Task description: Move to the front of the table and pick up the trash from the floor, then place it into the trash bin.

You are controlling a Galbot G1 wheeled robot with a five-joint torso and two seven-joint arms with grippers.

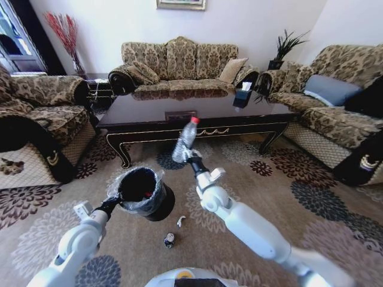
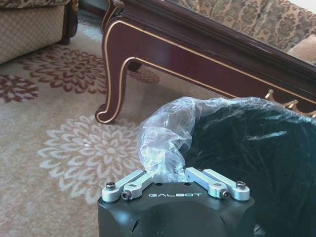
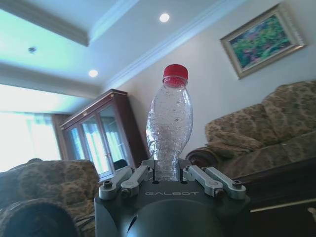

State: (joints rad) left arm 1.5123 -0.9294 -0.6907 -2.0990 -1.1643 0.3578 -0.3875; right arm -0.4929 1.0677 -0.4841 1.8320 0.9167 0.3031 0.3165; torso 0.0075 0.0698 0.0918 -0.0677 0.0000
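My right gripper point(image 1: 190, 156) is shut on a clear plastic bottle point(image 1: 184, 140) with a red cap. It holds this piece of trash upright in the air, just right of and above the trash bin point(image 1: 160, 209). In the right wrist view the bottle point(image 3: 170, 123) stands between the right gripper's point(image 3: 168, 174) fingers. My left gripper point(image 1: 114, 204) is shut on the bin's bag-lined rim; the left wrist view shows the left gripper point(image 2: 165, 174) pinching the crinkly bag point(image 2: 163, 133). A tiny white scrap point(image 1: 181, 221) and a small crushed dark can point(image 1: 169, 240) lie on the floor point(image 1: 269, 185) near my base. The table point(image 1: 179, 110) stands just beyond.
Patterned sofas stand behind the table point(image 1: 179, 60) and at the right point(image 1: 335, 107), and an armchair point(image 1: 36, 125) at the left. A dark tissue box point(image 1: 242, 95) sits on the table. A curved table leg point(image 2: 116, 84) is close to the bin.
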